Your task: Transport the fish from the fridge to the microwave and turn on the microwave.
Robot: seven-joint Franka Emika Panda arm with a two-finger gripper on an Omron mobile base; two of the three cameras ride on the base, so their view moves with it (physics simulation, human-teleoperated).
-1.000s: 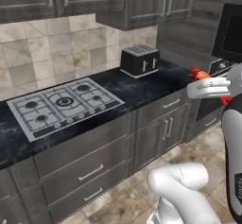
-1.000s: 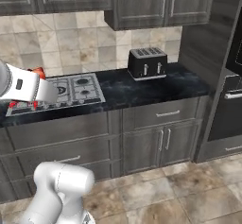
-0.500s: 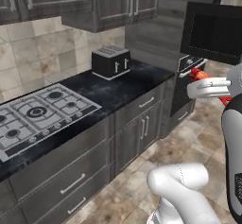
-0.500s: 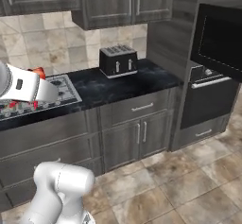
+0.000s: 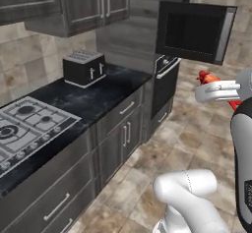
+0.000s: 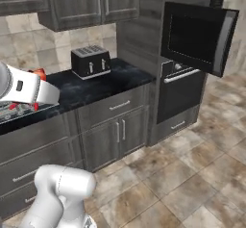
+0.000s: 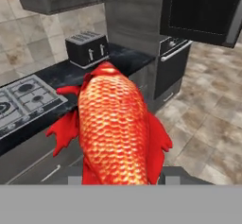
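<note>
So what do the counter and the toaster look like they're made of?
The counter looks like polished dark stone, maybe granite or marble: black with pale veining and a soft sheen. The toaster appears to be black metal or plastic, with smooth matte sides and pale levers.

There was one fish [image 7: 116,128], one microwave [image 5: 194,30], one toaster [image 5: 84,68], one oven [image 6: 180,97] and one stovetop [image 5: 24,126].
</note>
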